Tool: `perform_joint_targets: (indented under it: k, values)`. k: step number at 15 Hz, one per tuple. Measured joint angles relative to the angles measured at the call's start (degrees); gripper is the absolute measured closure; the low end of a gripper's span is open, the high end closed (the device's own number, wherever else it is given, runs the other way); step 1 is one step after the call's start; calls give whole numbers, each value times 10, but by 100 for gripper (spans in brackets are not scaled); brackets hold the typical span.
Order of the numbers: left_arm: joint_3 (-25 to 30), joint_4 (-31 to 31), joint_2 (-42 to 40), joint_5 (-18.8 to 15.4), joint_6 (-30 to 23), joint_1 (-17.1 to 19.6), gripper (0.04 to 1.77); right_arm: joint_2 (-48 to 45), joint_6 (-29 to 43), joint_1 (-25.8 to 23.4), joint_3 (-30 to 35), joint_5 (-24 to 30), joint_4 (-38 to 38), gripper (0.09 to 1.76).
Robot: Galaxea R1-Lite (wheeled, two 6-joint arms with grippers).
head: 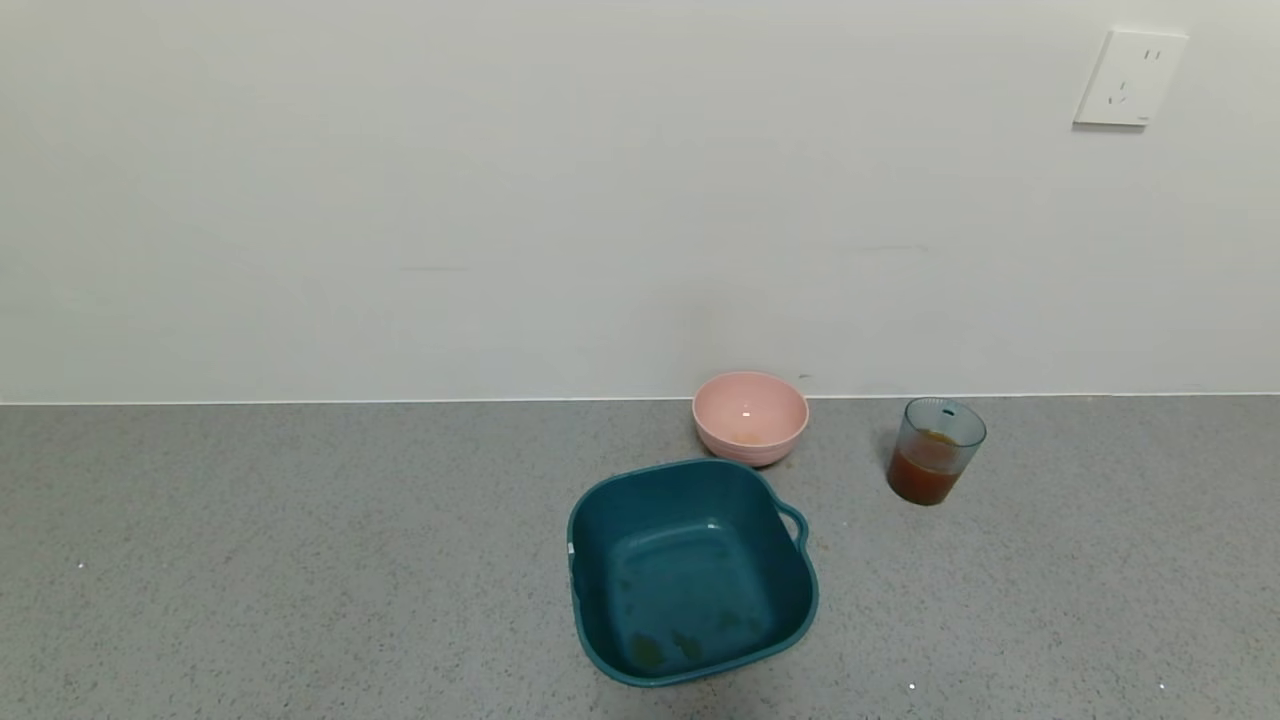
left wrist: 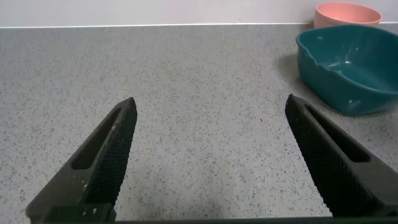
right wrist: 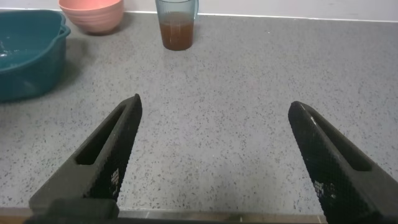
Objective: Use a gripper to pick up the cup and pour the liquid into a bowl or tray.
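The translucent blue-green cup (head: 935, 451) stands upright on the grey counter at the right, about half full of reddish-brown liquid (head: 925, 478). It also shows in the right wrist view (right wrist: 176, 23), far ahead of my right gripper (right wrist: 214, 106), which is open and empty. The pale pink bowl (head: 750, 418) sits near the wall, left of the cup, and shows in both wrist views (left wrist: 346, 14) (right wrist: 91, 14). My left gripper (left wrist: 210, 102) is open and empty over bare counter. Neither gripper shows in the head view.
A square teal tub (head: 690, 570) with handles sits in front of the bowl, with brownish residue on its floor; it shows in both wrist views (left wrist: 351, 68) (right wrist: 28, 53). A white wall with a socket (head: 1130, 78) backs the counter (head: 300, 550).
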Motion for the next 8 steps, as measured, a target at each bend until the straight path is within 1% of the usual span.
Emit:
perform_joint_targets:
  k: [2,4,6,8]
  values:
    - [0,0,0,0,0,0,9,8,-2,0,-23,3,8,14]
    - [0,0,0,0,0,0,9,39,-2,0,-66,4,9,14]
    - [0,0,0,0,0,0,9,91,-2,0,-115,4,7,14]
    - [0,0,0,0,0,0,9,163,-2,1,-166,4,1,14]
